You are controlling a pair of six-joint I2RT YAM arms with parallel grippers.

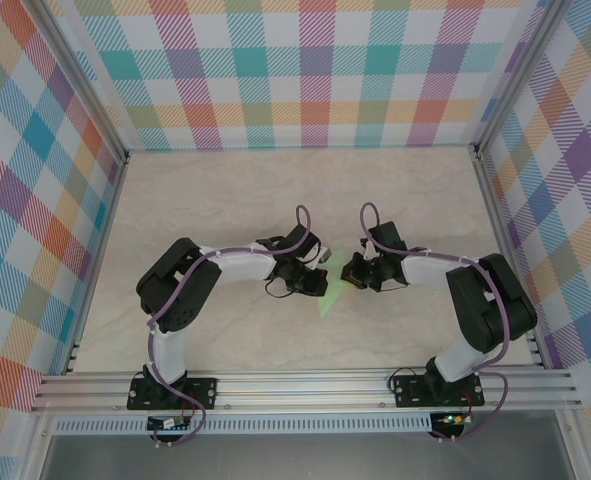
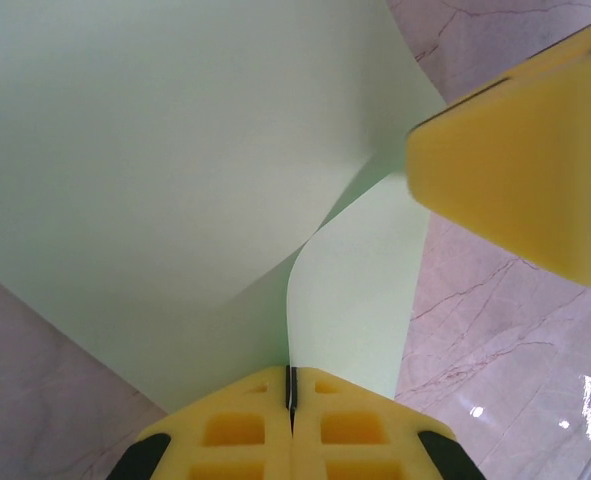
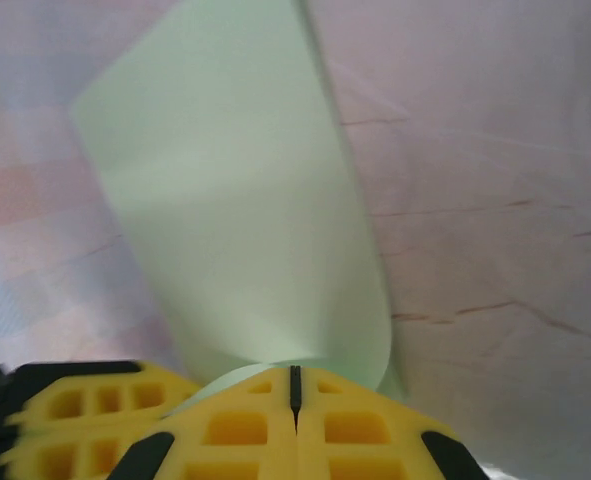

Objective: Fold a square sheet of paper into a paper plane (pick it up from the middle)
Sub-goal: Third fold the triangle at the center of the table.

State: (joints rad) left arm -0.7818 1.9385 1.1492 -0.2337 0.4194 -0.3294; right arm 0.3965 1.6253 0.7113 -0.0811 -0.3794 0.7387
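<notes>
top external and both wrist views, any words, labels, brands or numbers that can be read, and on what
No text can be read in any view.
Sheet of paper: plain pale green, unmarked.
Left end effector and right end effector: bare yellow pads, no label.
Small board at the left arm's base and small board at the right arm's base: too small to tell if they carry print.

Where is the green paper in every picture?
Top view: paper in the middle, between left claw and right claw.
Left wrist view: paper spreads across the upper left, pinched in the left claw at the bottom.
Right wrist view: paper rises up the middle from the right claw at the bottom.
Shared landmark: the marbled table under the paper.
</notes>
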